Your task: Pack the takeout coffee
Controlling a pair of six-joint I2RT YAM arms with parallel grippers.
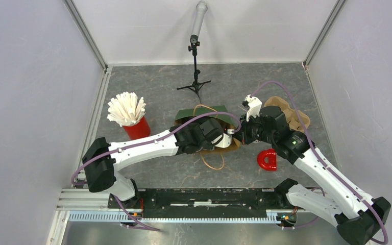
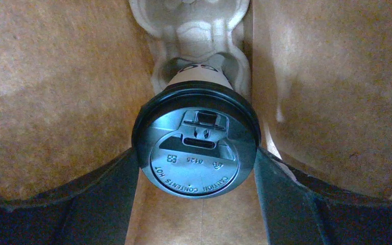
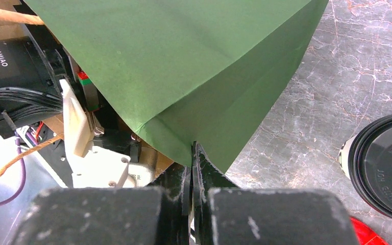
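Observation:
The takeout coffee (image 2: 196, 148), a cream cup under a black lid, fills the left wrist view. Its base sits in a pale moulded carrier (image 2: 194, 30) between brown paper walls, inside the green bag (image 1: 204, 113), which stands upright mid-table. My left gripper (image 2: 195, 158) reaches into the bag, one finger against each side of the lid. My right gripper (image 3: 192, 149) is shut on the bag's green rim (image 3: 194, 87) and meets the bag from the right (image 1: 238, 133). In the top view the cup is hidden.
A second black-lidded cup (image 3: 383, 168) stands on the table right of the bag, by a red object (image 1: 267, 160). A red cup of white sticks (image 1: 132, 120) stands left. A brown cardboard piece (image 1: 292, 115) lies behind the right arm. A microphone stand (image 1: 196, 66) rises at the back.

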